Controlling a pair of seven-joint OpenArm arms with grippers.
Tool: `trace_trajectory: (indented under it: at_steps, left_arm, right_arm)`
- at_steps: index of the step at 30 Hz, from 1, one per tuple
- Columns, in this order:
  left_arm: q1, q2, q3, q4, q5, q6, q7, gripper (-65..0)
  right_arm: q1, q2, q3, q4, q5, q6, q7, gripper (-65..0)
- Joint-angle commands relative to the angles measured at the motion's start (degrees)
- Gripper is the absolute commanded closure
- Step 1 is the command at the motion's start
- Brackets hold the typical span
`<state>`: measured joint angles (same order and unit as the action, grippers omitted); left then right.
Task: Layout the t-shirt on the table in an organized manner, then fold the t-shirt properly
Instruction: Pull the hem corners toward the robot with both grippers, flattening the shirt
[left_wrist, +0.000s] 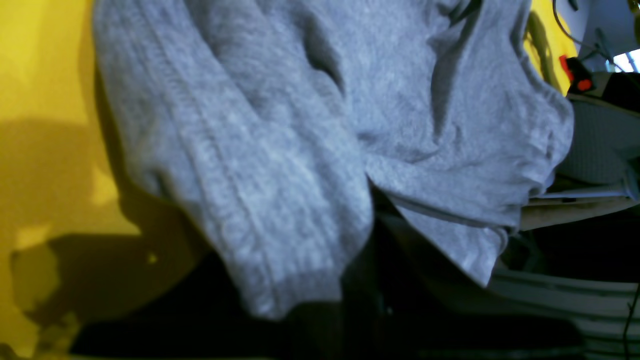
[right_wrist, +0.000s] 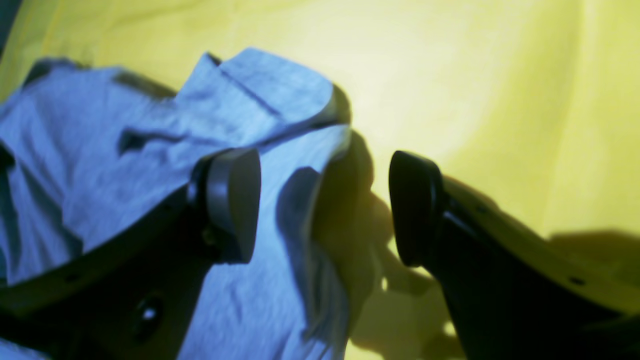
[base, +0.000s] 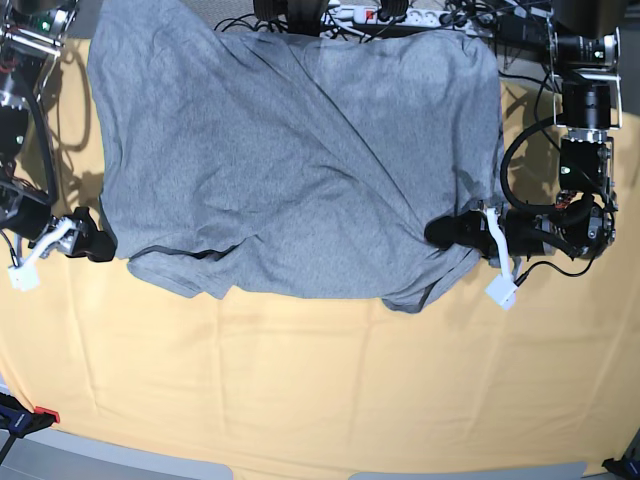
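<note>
Grey t-shirt (base: 290, 150) hides left pincer (base: 448, 232), top edge cropped

This looks like a robotics lab or test room rather than a home. A wide desk (base: 320, 400) is draped in pale yellow-orange cloth, and a robot arm is mounted at each side of it, one at the left edge (base: 20, 120) and one at the right (base: 585, 130), both built of black joints with bare wiring. Loose black cables (base: 525, 150) loop beside the right arm. Along the far edge of the desk lies a white power strip (base: 400, 14) with several plugs in it, among a tangle of leads. A red-handled clamp (base: 30, 415) grips the cloth at the near left corner, pinning it to the desk.
</note>
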<state>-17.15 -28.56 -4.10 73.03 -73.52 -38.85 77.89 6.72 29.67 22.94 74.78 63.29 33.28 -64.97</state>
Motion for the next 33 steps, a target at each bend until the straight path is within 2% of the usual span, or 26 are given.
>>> trace_trajectory:
  at_steps: [1,4,10,12,16,17,23,28,33]
  left_arm:
    - [-1.60,-0.85,-0.48,0.83,-1.57,-0.20,-0.87,0.0]
    - [-1.60,-0.83,-0.48,0.83,-1.57,-0.22,-0.90,0.0]
    - [-1.75,-0.83,-0.48,0.83,-1.81,-1.15,-0.96,0.0]
    - [-1.79,-0.85,-0.48,0.83,-2.23,-1.15,-1.16,0.0]
    - [-1.79,-0.87,-0.48,0.83,-3.63,-1.15,-1.53,0.0]
    - [-1.92,-0.83,-0.48,0.83,-3.87,-1.15,-1.53,0.0]
    - [-5.90,-1.18,-0.48,0.83,-5.70,-1.15,-1.51,0.0]
    - [-11.85,-1.29,-0.48,0.81,-5.07,-1.15,-1.55,0.0]
    - [-17.16,-1.27,-0.48,0.81,0.26,-1.15,-3.98,0.0]
  right_arm:
    - [1.97,1.44,-0.11,-0.92,1.31,0.39,0.81,-41.5]
    - [3.93,1.42,-1.97,-5.62,1.44,0.59,0.59,-41.5]
    - [4.74,0.81,-5.77,-7.93,2.80,3.93,-1.27,-40.3]
    - [4.74,0.26,-5.88,-7.93,2.73,5.95,-0.52,-32.0]
    - [4.87,-0.13,-5.86,-7.93,2.75,6.72,2.12,-1.5]
    - [5.05,-0.11,-5.81,-7.93,2.67,6.72,2.93,0.0]
    - [9.73,-0.04,-5.70,-7.91,2.01,6.72,3.43,0.0]
    - [14.78,-0.11,-5.70,-7.91,-4.28,6.72,3.48,0.0]
    - [19.23,-0.07,-5.70,-7.91,-10.62,6.72,5.09,0.0]
